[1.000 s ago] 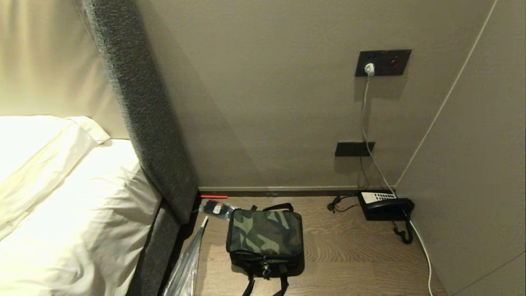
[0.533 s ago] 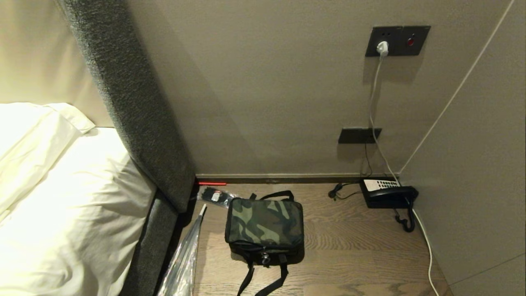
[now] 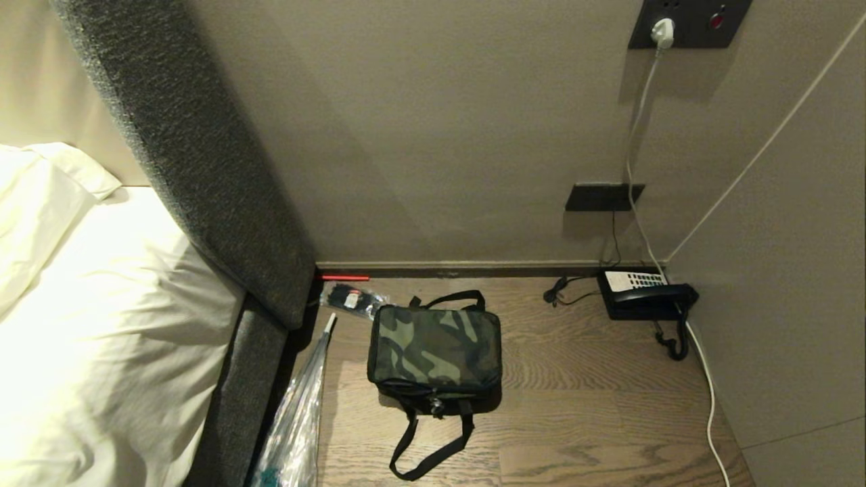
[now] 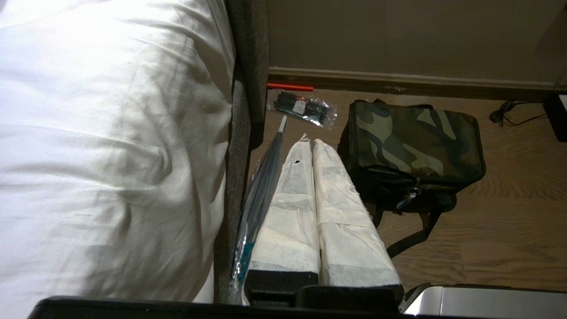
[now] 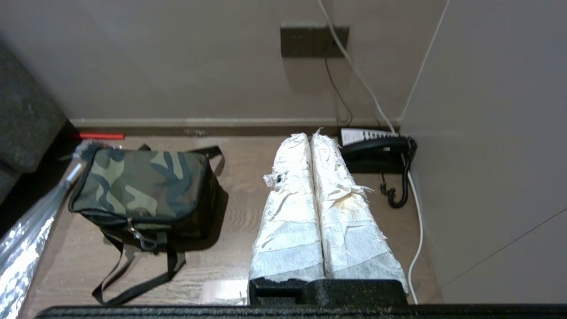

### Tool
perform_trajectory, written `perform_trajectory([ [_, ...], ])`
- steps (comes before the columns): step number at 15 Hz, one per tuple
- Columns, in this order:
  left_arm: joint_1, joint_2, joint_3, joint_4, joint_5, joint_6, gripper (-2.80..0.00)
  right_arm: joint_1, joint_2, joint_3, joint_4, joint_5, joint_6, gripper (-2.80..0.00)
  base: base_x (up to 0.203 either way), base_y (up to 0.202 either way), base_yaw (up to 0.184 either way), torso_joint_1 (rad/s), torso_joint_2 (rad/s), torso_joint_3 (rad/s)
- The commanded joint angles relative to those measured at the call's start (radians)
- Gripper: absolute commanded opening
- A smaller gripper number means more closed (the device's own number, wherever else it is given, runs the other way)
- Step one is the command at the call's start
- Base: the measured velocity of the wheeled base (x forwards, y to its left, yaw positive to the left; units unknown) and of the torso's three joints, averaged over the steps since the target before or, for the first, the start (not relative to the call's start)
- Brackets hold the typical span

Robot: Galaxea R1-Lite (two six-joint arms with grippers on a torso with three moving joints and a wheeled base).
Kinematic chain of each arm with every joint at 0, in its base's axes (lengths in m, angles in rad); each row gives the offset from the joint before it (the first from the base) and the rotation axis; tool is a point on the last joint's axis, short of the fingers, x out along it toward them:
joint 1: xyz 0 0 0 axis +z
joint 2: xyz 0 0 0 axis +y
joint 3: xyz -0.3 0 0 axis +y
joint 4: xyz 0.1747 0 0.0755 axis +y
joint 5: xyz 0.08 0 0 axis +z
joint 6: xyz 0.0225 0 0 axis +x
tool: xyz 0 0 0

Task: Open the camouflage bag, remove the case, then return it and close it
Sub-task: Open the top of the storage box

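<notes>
camouflage bag [image 3: 434, 355] zipped, contents hidden, socket plate [image 3: 690, 24] cropped above, clear plastic bag [image 3: 291, 426] cropped below

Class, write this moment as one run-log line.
camouflage bag: closed, on floor | left gripper: shut, empty | right gripper: shut, empty | case: unseen

Left gripper [image 4: 313, 144] closed, empty, beside zipped camouflage bag [image 4: 414, 141] on floor [image 4: 509, 221].
</notes>
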Motion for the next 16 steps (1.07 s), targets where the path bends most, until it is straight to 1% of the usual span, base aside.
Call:
perform_trajectory([
  [1,0.000,0.001,0.000,0.000,0.000,-0.001,-2.80,0.000,0.000,0.040,0.000,0.000,0.000,-2.80,0.000,0.000,0.000,0.005,0.01,-0.191],
  [16,0.000,0.001,0.001,0.000,0.000,-0.001,-2.80,0.000,0.000,0.040,-0.001,0.000,0.000,-2.80,0.000,0.000,0.000,0.002,0.00,-0.197],
])
